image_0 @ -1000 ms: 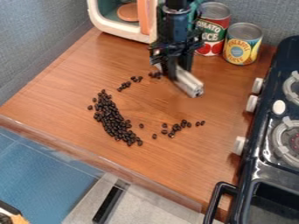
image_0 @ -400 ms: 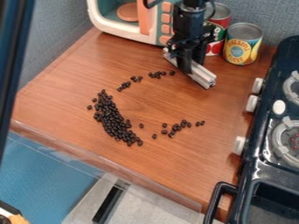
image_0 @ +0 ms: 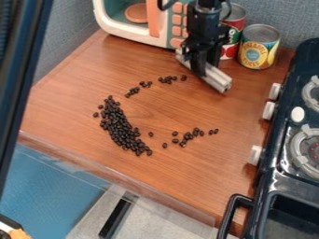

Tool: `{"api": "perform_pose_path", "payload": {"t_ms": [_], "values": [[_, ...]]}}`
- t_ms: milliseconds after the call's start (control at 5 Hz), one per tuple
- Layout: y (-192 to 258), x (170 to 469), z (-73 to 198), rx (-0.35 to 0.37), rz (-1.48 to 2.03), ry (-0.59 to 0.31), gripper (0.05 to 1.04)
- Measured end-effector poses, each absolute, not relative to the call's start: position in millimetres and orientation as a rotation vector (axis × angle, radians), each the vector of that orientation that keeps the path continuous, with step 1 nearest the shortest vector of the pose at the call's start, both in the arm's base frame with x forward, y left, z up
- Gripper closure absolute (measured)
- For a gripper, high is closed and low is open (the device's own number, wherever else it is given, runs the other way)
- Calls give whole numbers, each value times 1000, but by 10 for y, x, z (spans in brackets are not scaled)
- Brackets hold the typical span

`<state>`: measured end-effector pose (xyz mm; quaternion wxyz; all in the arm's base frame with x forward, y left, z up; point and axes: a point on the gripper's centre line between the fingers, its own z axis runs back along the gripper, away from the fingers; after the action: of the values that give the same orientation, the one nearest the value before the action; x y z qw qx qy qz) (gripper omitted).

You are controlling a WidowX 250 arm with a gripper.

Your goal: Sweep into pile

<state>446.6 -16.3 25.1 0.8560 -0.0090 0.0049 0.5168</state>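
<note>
Farther back and right than a second ago, the black gripper (image_0: 202,71) points down near the counter's (image_0: 205,177) back edge, pinching a silver bar (image_0: 218,80). Just beside the bar, to its left, lie a few dark beans (image_0: 169,80); a loose trail (image_0: 189,136) curves nearer the front edge; the main heap (image_0: 121,128) sits well apart, towards the left edge.

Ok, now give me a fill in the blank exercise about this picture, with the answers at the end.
The bar is held by the ____. Of the left and right groups of beans, the bigger one is on the ____. The number of cans standing near the wall is ____. The knobs of the stove are ____.

gripper; left; two; white
</note>
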Motion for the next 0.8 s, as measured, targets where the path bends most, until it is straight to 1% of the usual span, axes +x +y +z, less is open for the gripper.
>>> {"api": "perform_pose_path", "payload": {"t_ms": [200, 400, 800], "values": [[-154, 4439, 203, -9, 1075, -8, 716], [-138, 4343, 187, -3, 1070, -15, 716], [13, 4116, 199, 7, 1073, 3, 716]]}}
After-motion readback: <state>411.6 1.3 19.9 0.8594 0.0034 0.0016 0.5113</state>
